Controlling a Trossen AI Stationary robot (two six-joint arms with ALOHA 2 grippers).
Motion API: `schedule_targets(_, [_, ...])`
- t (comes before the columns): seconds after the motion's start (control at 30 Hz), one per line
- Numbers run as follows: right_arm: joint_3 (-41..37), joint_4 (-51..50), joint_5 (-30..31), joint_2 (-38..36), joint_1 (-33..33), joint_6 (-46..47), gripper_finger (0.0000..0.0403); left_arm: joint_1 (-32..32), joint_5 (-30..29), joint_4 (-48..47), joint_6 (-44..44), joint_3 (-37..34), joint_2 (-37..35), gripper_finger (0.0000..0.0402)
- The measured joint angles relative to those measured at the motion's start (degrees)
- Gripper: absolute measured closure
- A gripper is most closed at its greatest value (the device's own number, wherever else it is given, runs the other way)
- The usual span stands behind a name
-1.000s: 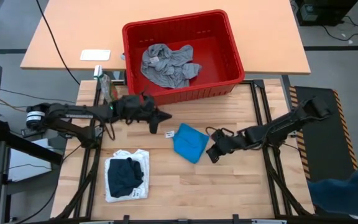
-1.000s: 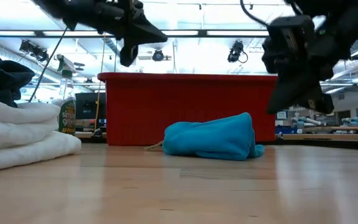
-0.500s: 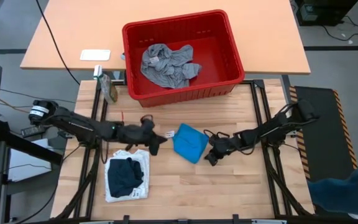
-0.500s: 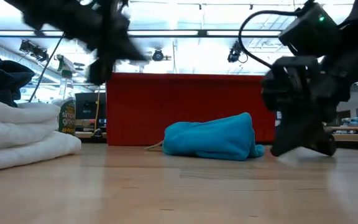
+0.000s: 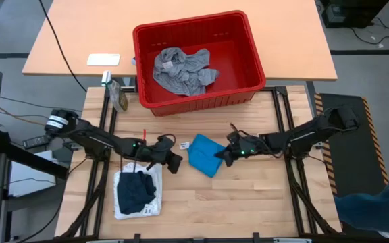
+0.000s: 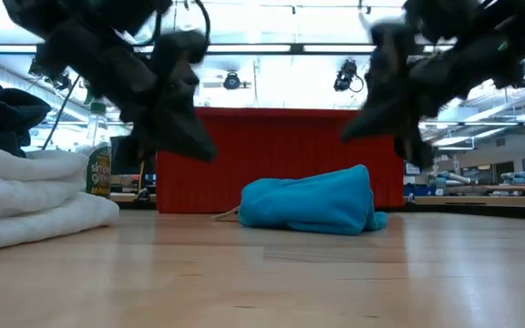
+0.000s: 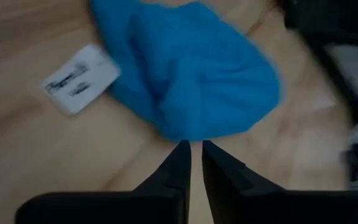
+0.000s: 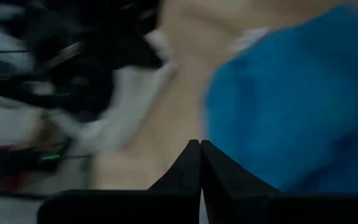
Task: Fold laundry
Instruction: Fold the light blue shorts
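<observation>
A folded bright blue garment (image 5: 206, 154) is seen lying near the middle of the wooden table (image 5: 248, 196), with a white label (image 7: 81, 78) sticking out on its left side. The left gripper (image 5: 175, 165) is held low just beside the garment's left edge; its fingers (image 7: 174, 168) are seen almost together with only a thin slit between them, and nothing is held. The right gripper (image 5: 223, 156) is placed at the garment's right edge, its fingers (image 8: 194, 163) pressed together with nothing between them; whether the cloth is touched cannot be told. Near the table's front left corner a small stack is found: a dark navy garment (image 5: 135, 189) laid on a folded white garment (image 5: 152, 177). A red basket (image 5: 248, 50) is set at the table's back edge, and a crumpled heather grey garment (image 5: 181, 70) is seen inside it. A spray bottle (image 5: 117, 95) is seen standing near the back left corner.
</observation>
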Motion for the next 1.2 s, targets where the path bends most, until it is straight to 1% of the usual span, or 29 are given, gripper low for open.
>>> schedule_targets(0.07, [0.0, -1.2, -0.2, 2.5, -2.4, -1.1, 0.0392, 0.8, 0.3, 2.6, 1.2, -0.1, 3.0, 0.0346])
schedule_targets(0.1, [0.0, -1.0, -1.1, 3.9, -3.5, -1.0, 0.0392, 1.4, 1.6, 3.5, 1.2, 0.1, 4.1, 0.034])
schedule_targets(0.2, [0.0, -0.3, -2.4, 7.5, -5.2, -0.9, 0.0392, 3.8, 8.1, 7.9, 1.1, 0.1, 7.8, 0.0319])
schedule_targets(0.3, [-0.1, -0.3, -2.5, 10.5, -6.3, 0.9, 0.0392, 5.7, 12.7, 10.9, 1.1, 0.3, 10.7, 0.0293])
schedule_targets(0.4, [-0.1, -0.3, -2.5, 12.7, -6.9, 1.3, 0.0393, 7.1, 14.2, 11.0, 1.2, 1.8, 12.9, 0.0264])
schedule_targets(0.47, [-0.1, -0.5, -2.8, 12.8, -7.1, 1.2, 0.0393, 7.8, 14.7, 11.3, 1.3, 3.3, 14.7, 0.0247])
schedule_targets(0.6, [-0.1, 0.5, -2.3, 9.9, -7.1, 1.6, 0.0385, 8.6, 16.5, 11.3, 1.3, 5.3, 17.4, 0.0218])
schedule_targets(0.67, [0.5, 0.8, -1.0, 7.3, -7.0, 1.5, 0.0378, 8.7, 16.5, 10.9, 1.3, 6.2, 18.6, 0.0207])
schedule_targets(0.8, [1.4, 0.1, 2.0, 1.6, -7.0, -0.1, 0.0368, 8.7, 16.5, 11.9, 1.3, 7.1, 20.7, 0.0191])
schedule_targets(0.9, [2.8, -1.8, 2.6, -1.9, -7.0, -2.6, 0.0367, 8.6, 16.2, 13.4, 1.4, 7.3, 21.5, 0.0185])
schedule_targets(1.03, [4.9, -10.2, 0.5, -3.9, -6.1, -5.2, 0.0366, 8.6, 16.3, 13.8, 2.7, 7.2, 21.8, 0.0184])
schedule_targets(1.1, [5.5, -16.9, -0.1, -4.2, -5.3, -5.5, 0.0366, 8.6, 16.8, 14.5, 4.1, 7.1, 22.0, 0.0184])
schedule_targets(1.2, [5.7, -23.1, -1.1, -4.0, -4.6, -5.0, 0.0366, 8.6, 17.0, 15.0, 5.4, 7.1, 22.3, 0.0184])
